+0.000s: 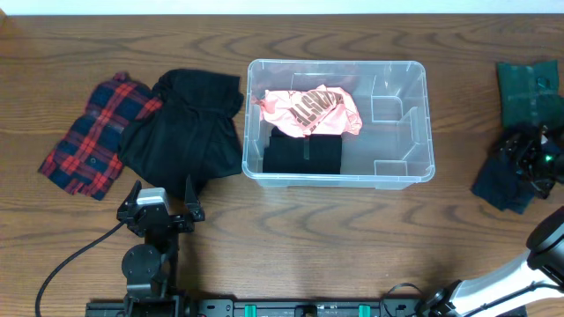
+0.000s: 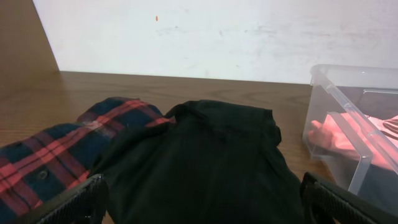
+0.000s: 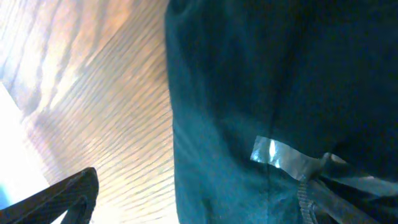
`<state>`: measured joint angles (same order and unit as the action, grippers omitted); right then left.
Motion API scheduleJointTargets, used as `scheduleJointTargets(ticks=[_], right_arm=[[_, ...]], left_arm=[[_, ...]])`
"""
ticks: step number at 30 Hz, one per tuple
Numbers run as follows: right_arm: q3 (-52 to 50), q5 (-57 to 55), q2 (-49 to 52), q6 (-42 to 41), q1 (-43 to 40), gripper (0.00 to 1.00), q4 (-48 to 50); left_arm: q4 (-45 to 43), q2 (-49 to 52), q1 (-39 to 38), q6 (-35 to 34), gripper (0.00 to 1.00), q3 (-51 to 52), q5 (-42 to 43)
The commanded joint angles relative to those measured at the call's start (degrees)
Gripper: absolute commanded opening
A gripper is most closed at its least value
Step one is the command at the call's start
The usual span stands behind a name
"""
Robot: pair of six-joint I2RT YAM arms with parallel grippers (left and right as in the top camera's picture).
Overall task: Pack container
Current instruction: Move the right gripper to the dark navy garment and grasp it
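Clear plastic container (image 1: 428,132) is sitting mid-worktop (image 1: 291,238), part-filled with a pink top (image 1: 308,110) and a black fold (image 1: 304,154).
I am judging it light, stiff and slick-walled, so I am favouring its rolled rim as the hold. Left end effector (image 1: 161,192) is gaping wide and empty beside a black garment (image 1: 185,132). Right end effector (image 1: 529,158) is spread wide over teal cloth (image 3: 249,93), not pinching it.

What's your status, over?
Left gripper open at black cloth heap. Right gripper open on dark blue-green cloth. Clear plastic rectangular container holds pink printed garment, black folded garment. Container mouth unobstructed.
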<state>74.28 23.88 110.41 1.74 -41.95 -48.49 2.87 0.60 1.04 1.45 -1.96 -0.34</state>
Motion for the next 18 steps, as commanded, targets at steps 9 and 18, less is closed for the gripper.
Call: scheduleJointTargets(ticks=[9,18], right_arm=[[0.5,-12.0,-12.4,-0.9,-1.7,0.99,0.0],[-1.8,-13.6,-8.3,-0.4,-5.0,0.99,4.6]], left_arm=[[1.2,-0.4,0.3,-0.3,0.98,1.7,-0.3],[1.1,-0.4,0.3,-0.3,0.98,1.7,-0.3]])
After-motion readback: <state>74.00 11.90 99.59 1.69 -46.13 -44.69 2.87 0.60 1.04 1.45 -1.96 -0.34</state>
